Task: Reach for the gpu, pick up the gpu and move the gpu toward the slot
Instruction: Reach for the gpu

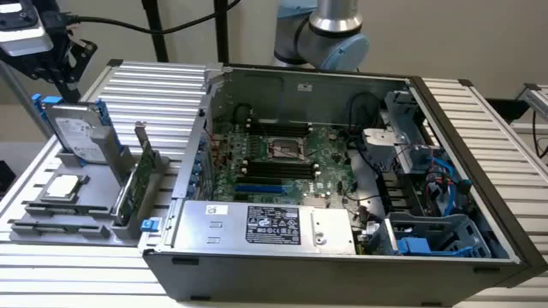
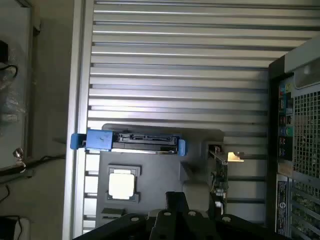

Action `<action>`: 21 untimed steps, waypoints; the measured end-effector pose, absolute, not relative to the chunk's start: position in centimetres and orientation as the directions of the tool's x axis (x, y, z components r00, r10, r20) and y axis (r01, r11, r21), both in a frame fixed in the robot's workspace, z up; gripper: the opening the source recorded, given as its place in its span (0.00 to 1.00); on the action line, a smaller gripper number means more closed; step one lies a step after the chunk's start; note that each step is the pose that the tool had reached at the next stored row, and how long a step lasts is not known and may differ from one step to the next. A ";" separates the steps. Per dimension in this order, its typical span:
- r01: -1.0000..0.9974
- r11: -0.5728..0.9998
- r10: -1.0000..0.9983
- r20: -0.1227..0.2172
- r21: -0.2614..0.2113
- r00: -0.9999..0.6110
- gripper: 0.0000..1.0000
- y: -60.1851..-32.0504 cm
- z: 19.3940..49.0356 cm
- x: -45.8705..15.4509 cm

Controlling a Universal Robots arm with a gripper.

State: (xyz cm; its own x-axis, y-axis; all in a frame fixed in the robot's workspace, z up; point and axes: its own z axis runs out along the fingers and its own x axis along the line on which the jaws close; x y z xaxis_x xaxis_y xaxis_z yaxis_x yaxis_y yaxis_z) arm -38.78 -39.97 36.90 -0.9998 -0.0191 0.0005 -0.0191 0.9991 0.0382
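In the grey holder (image 1: 51, 223) the gpu (image 1: 137, 183) is noted on edge beside hard drive (image 1: 76, 131) and processor chip (image 1: 63, 187), its lower part hidden; the pincer (image 1: 67, 67) is hung above, its jaws shut.

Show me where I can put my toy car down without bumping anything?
The ribbed table is bare behind the grey holder, beside the computer case, along the front edge, and on the exterior view's right of the case. Crowded: the holder carries the hard drive, processor chip and gpu; the case is packed.
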 end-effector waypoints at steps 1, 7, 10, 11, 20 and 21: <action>-0.019 0.999 -0.019 0.001 0.038 -1.000 0.11 -40.0 36.9 -38.8; -0.019 0.999 -0.019 0.000 0.038 -1.000 0.11 -40.0 36.9 -38.8; -0.019 0.999 -0.019 0.001 0.038 -1.000 0.11 -40.0 36.9 -38.8; -0.019 0.999 -0.019 0.001 0.038 -1.000 0.11 -40.0 36.9 -38.8; -0.019 0.999 -0.019 0.000 0.038 -1.000 0.11 -41.2 36.8 -37.3; -0.019 0.999 -0.019 0.000 0.038 -1.000 0.11 -41.4 36.8 -37.0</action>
State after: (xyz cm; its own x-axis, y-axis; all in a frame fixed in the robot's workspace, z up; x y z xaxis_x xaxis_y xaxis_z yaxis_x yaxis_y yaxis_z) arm -37.04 -41.41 36.78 -0.9998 -0.0191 0.0005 -0.0191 0.9991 0.0382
